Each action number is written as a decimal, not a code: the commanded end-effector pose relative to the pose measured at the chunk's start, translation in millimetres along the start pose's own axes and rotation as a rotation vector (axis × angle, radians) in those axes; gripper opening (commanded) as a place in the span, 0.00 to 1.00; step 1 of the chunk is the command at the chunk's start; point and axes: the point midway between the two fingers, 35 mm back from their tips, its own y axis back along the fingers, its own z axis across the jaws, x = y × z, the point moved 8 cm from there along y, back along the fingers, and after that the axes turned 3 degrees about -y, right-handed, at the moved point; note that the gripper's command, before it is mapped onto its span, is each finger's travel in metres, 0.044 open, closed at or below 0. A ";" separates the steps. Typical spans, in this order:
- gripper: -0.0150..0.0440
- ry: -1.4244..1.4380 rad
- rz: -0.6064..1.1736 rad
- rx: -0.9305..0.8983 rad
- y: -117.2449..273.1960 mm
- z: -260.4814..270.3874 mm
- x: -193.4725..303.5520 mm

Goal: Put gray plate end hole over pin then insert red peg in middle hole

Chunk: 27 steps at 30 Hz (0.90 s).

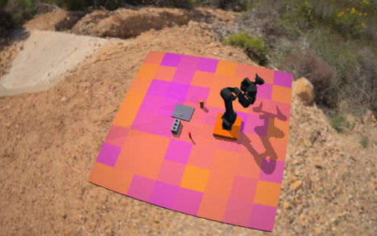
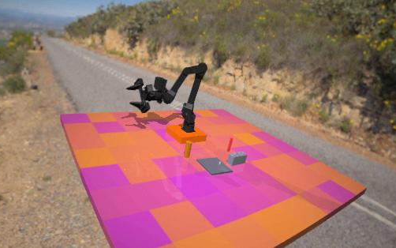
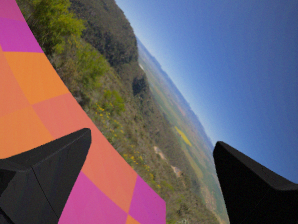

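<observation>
The gray three-hole plate (image 1: 176,126) (image 2: 237,158) is off the base, and the gripper (image 1: 255,89) (image 2: 129,95) (image 3: 154,141) is open.
In the top view, this plate stands at left, on the near side of the flat dark-gray base (image 1: 182,113) (image 2: 214,166) with its pin; then the red peg (image 1: 190,134) (image 2: 229,144) stands near, the yellow-brown cylinder (image 1: 201,104) (image 2: 188,149) far, the black arm (image 1: 228,109) (image 2: 193,92) right.

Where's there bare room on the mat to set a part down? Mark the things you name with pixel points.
Judging by the views, the stretch beyond the gray plate (image 1: 179,120) (image 2: 214,170), away from the arm's orange base (image 1: 224,133) (image 2: 181,137). Crowded: the gray plate, the holed block (image 1: 175,127) (image 2: 237,159) and the red peg (image 1: 190,134) (image 2: 229,144) sit close.
</observation>
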 end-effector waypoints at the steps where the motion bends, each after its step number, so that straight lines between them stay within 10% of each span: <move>1: 0.98 0.000 0.000 0.000 0.0 0.0 0.0; 15: 1.00 -0.788 0.129 -0.528 -119.2 91.7 -83.0; 27: 1.00 -1.135 0.561 -0.897 -126.9 205.6 -200.6</move>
